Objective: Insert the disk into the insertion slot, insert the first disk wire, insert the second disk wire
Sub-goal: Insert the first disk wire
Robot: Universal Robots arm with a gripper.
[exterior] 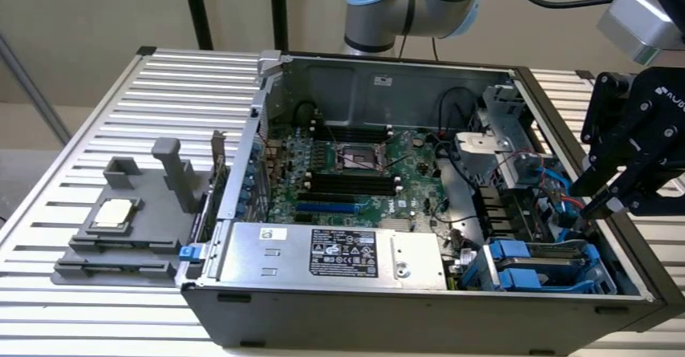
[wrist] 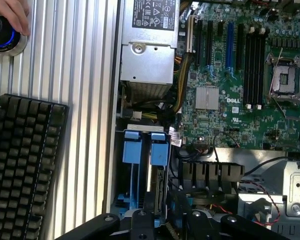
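Note:
The disk (wrist: 158,182) stands on edge in the insertion slot (wrist: 131,150), a grey cage with bright blue clips in the front corner of the open computer case. It shows as a thin grey strip beside one blue clip. My black gripper (wrist: 162,204) hangs over the cage's rear end with one finger on each side of that strip, apart and clear of it. In the exterior view the gripper (exterior: 596,208) dips inside the case's wall on that view's right, just behind the slot (exterior: 535,281), with the disk's (exterior: 557,250) top edge running toward it.
A silver labelled power-supply box (exterior: 332,253) sits beside the cage, with the motherboard (exterior: 354,164) behind it. Blue and red cables (exterior: 557,192) lie close to the gripper. A grey stand with a chip (exterior: 112,221) is outside the case. A keyboard (wrist: 25,170) and a hand (wrist: 10,15) on a blue-lit knob are on the table.

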